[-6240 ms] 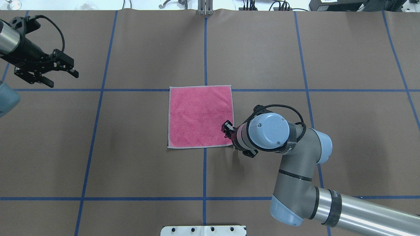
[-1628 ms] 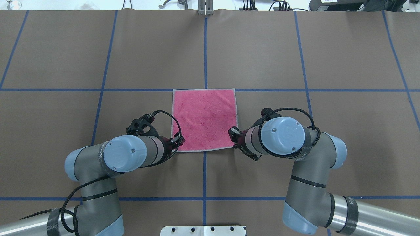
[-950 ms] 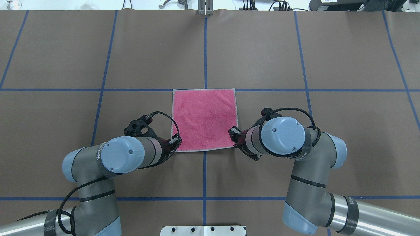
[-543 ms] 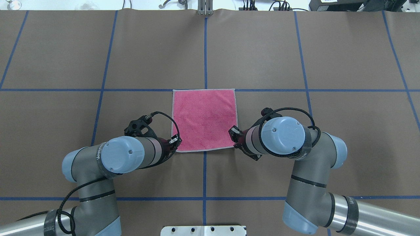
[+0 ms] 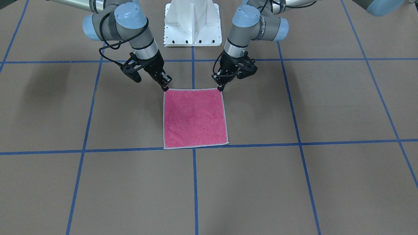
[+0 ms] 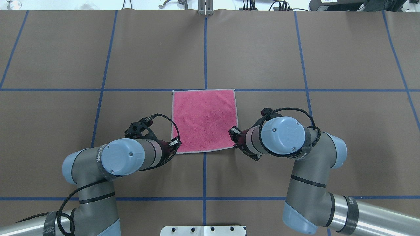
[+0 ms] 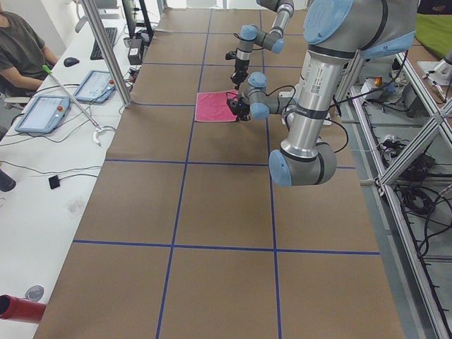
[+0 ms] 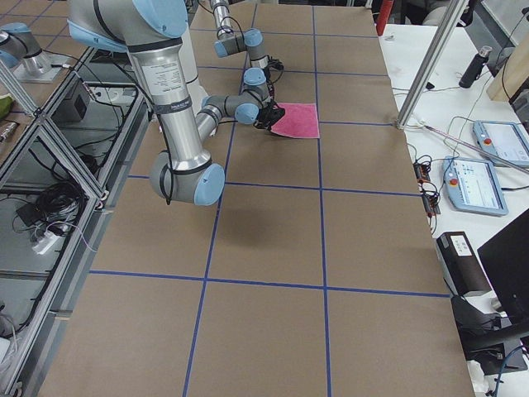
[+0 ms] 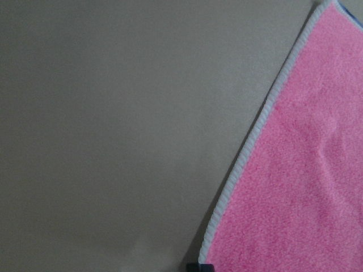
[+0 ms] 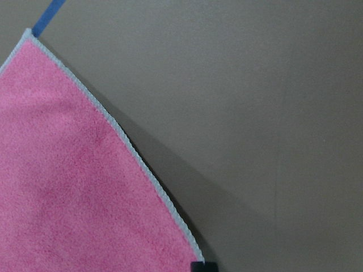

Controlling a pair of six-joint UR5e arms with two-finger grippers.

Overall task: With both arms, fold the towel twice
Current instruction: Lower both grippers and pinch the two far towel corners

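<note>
Half a second earlier the left arm [image 6: 123, 156] sat a touch farther from the robot; it has eased back slightly, and the towel's near edge has come with it. Six seconds ago that arm was away at the far left. The towel [image 6: 204, 120] lies flat, pink face up, at the middle of the tabletop [image 6: 262, 59], its far edge along a blue tape line [image 6: 131, 89]. The left tool [image 5: 221, 87] stands on the near-left corner and the right tool [image 5: 165, 87] on the near-right corner, each with fingers drawn in to a narrow pinch on the hem. From overhead the right arm [image 6: 283, 136] hides its own fingertips. Each wrist view shows only a cut-off black sliver of finger [image 9: 195, 266] beside the grey border.
</note>
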